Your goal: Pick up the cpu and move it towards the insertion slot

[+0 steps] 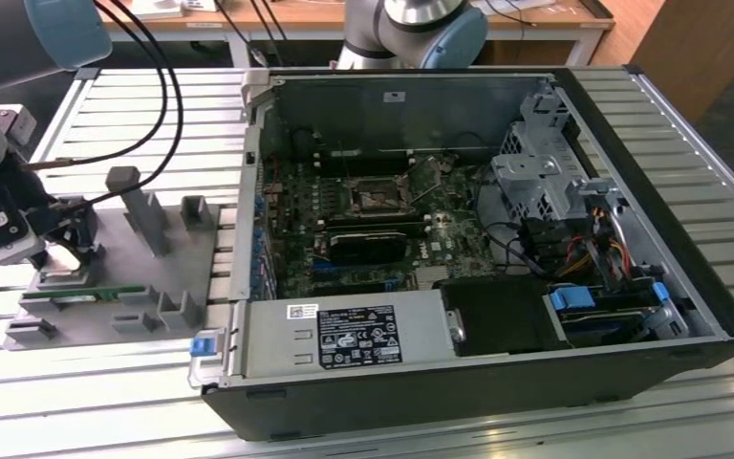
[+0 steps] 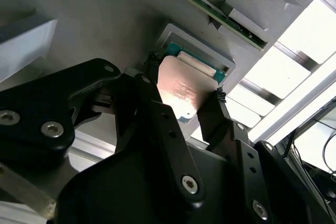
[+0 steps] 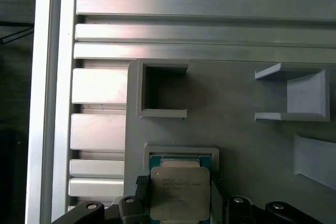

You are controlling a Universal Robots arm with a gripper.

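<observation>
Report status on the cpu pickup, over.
Status: gripper over the grey tray, jaws closed on the cpu. The insertion slot sits apart, inside the computer case. No obstruction seen.

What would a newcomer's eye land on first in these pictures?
The open computer case dominates the exterior view's right, the insertion slot mid-motherboard. At that view's left, over the grey tray, the gripper clamps the silvery cpu just above its recess.
</observation>
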